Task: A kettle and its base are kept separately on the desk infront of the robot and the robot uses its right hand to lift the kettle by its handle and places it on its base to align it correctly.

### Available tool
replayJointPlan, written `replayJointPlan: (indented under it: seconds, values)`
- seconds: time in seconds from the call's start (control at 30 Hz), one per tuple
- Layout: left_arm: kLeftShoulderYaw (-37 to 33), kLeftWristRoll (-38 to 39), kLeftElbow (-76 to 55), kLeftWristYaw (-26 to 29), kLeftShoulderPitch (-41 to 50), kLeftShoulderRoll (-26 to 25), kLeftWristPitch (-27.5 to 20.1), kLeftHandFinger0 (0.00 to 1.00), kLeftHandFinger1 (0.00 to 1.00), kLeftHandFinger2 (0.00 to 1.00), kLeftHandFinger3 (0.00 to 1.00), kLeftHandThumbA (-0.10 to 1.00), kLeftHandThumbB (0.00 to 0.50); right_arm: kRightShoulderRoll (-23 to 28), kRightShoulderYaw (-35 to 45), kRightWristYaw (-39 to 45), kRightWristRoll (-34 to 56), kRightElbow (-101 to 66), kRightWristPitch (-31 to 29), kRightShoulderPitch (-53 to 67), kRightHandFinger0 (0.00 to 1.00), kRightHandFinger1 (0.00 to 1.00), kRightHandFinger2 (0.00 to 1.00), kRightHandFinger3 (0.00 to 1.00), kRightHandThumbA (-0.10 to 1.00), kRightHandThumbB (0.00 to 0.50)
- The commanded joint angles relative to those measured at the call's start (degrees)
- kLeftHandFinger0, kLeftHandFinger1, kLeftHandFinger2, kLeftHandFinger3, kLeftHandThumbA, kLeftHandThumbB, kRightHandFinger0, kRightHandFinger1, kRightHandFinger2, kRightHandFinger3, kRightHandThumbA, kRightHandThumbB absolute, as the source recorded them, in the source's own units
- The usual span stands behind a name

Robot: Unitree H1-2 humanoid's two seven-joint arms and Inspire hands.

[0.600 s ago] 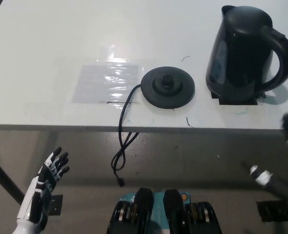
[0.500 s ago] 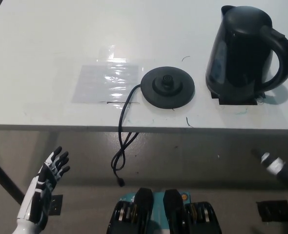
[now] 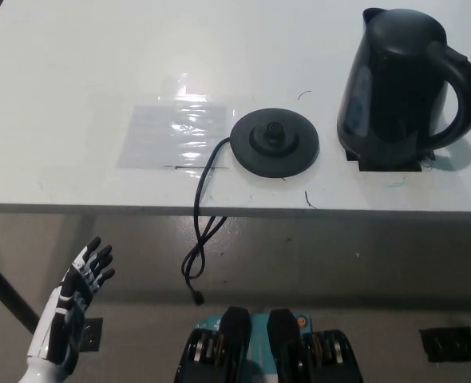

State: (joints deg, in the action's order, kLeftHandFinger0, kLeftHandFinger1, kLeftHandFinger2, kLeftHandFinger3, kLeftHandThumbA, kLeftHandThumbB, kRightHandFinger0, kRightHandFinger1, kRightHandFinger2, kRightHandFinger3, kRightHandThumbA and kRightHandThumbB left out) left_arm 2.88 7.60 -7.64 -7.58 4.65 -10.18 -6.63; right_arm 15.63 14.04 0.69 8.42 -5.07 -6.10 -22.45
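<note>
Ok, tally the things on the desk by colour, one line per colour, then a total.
Black: 2, the kettle and its base, whose black cord hangs over the desk edge
Clear: 1, the plastic sheet
Total: 3

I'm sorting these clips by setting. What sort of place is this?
Probably a lab or test bench, not a kitchen: a plain white desk holds only a black kettle and its separate base, with tape marks beneath the kettle and a clear taped sheet.
</note>
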Motion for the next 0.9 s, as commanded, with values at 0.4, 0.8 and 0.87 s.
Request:
replayJointPlan:
  seconds: [0.4,0.8,0.87]
  values:
    - [-0.25,0.89,-0.95,-1.28,-0.80,-0.49,-1.62,1.00,1.00,1.00,1.00,1.00,0.118,2.29,-0.86,4.01,4.91,20.20,2.14,-16.20,1.00,1.00,1.00,1.00,1.00,0.338]
    - [-0.13,1.12,-0.84,-1.86,-1.05,-0.56,-1.63,1.00,1.00,1.00,1.00,1.00,0.102,1.46,-2.81,5.81,4.69,28.98,2.14,-18.33,1.00,1.00,1.00,1.00,1.00,0.280]
    - [-0.15,0.51,-0.92,-1.60,-1.13,-0.56,-1.53,1.00,1.00,1.00,1.00,1.00,0.120,1.54,-3.16,5.70,4.28,30.36,1.87,-18.55,1.00,1.00,1.00,1.00,1.00,0.314]
